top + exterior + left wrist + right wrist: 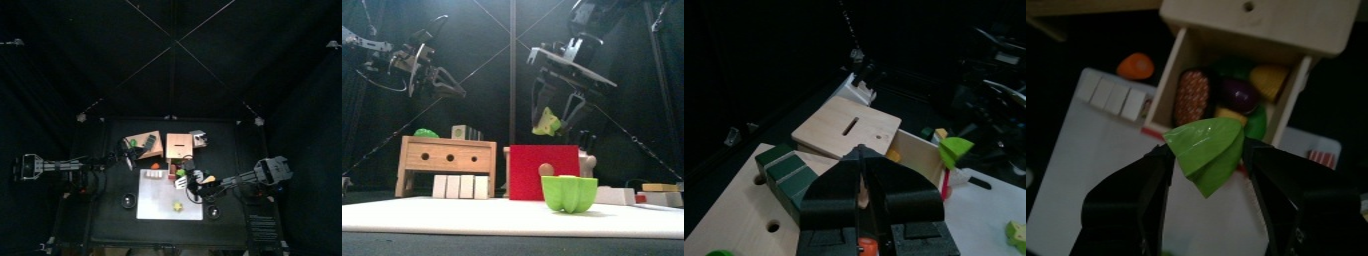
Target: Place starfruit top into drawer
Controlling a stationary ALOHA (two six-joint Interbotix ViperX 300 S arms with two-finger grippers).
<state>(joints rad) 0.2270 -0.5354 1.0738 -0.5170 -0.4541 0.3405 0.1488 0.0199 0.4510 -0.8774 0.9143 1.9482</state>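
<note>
while the right pincer (pixel 1205 165) grips the starfruit top (pixel 1205 152), it hangs above the open drawer (pixel 1240 90).

right hand (pixel 1207 160) clamped and raised; left hand (pixel 865 190) apparently closed, aloft.

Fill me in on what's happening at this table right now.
The right gripper is shut on a green starfruit top and holds it in the air above an open wooden drawer that already has toy food in it. The piece is not in the drawer yet. The left gripper, jaws closed and empty, hangs over the other side of the table, above a wooden box. In the front view, a green starfruit base stands on the white mat.
</note>
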